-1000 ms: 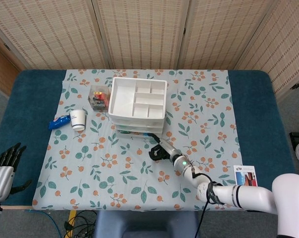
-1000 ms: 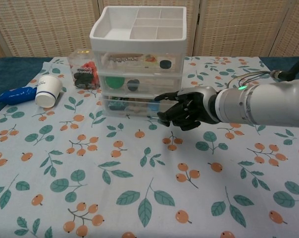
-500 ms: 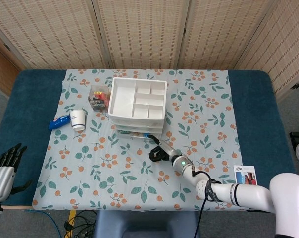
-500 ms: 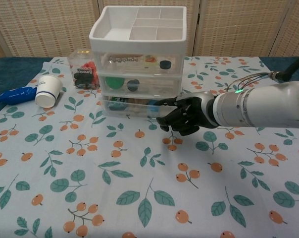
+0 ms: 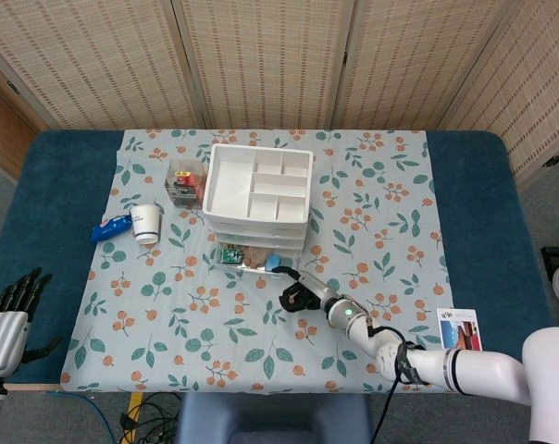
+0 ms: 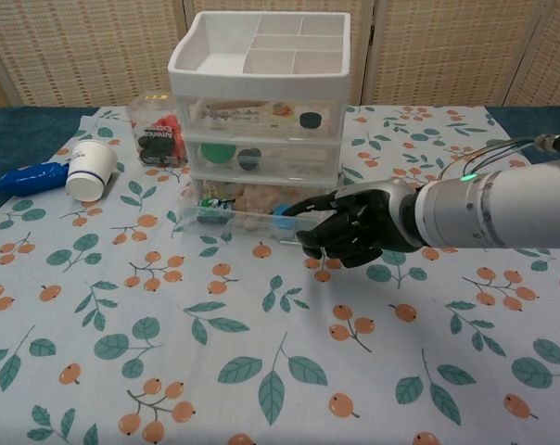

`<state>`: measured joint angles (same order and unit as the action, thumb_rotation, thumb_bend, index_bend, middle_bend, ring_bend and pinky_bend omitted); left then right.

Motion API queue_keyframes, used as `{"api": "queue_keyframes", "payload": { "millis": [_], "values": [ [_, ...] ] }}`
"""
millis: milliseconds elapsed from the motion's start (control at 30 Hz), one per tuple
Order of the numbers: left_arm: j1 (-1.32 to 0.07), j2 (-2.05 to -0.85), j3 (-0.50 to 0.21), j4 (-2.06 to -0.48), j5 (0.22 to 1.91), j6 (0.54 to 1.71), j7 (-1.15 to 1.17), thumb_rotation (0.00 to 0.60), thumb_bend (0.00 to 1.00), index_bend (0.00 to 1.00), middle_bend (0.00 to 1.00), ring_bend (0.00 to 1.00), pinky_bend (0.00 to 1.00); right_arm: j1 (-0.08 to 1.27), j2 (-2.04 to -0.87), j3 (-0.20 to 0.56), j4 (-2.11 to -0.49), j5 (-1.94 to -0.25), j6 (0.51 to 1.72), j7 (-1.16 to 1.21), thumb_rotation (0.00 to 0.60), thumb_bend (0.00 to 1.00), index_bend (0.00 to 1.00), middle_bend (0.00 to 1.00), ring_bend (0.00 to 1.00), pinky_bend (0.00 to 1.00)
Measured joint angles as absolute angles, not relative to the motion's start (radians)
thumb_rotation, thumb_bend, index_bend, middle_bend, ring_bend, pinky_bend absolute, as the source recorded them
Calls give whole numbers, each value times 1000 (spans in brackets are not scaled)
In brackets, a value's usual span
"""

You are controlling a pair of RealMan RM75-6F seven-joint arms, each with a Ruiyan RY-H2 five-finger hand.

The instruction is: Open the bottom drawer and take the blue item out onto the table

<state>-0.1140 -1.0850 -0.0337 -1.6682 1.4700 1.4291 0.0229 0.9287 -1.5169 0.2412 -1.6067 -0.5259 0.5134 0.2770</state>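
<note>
The right hand (image 6: 354, 227) grips the pulled-out bottom drawer's (image 6: 226, 219) front edge, the blue item (image 6: 282, 211) just behind its fingertips.

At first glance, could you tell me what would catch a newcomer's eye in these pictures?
The white drawer unit at the table's middle, with its bottom drawer pulled out toward the camera, draws the eye first. The black right hand grips that drawer's front right corner, next to a blue item lying inside. Further left, a white paper cup lies beside a blue tube.
</note>
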Motion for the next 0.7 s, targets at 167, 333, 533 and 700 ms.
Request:
{"api": "queue_keyframes", "payload": {
  "millis": [167, 333, 533, 700],
  "values": [
    [-115, -1086, -33, -1669, 1472, 1428, 25, 600, 176, 36, 0, 34, 94, 907, -1493, 234, -1641, -558, 484, 293, 600, 567, 105, 717, 945, 1000],
    [-115, -1086, -32, -1671, 1474, 1429, 27, 600, 176, 36, 0, 34, 94, 884, -1471, 232, -1673, -590, 461, 314, 600, 567, 105, 717, 945, 1000],
    [-114, -1083, -34, -1675, 1472, 1433, 29, 600, 176, 36, 0, 33, 94, 859, -1447, 231, -1702, -631, 435, 338, 600, 566, 105, 717, 945, 1000],
    [-112, -1079, -33, -1680, 1476, 1437, 31, 600, 176, 36, 0, 33, 94, 843, -1433, 234, -1717, -660, 425, 358, 600, 567, 105, 715, 945, 1000]
  ]
}}
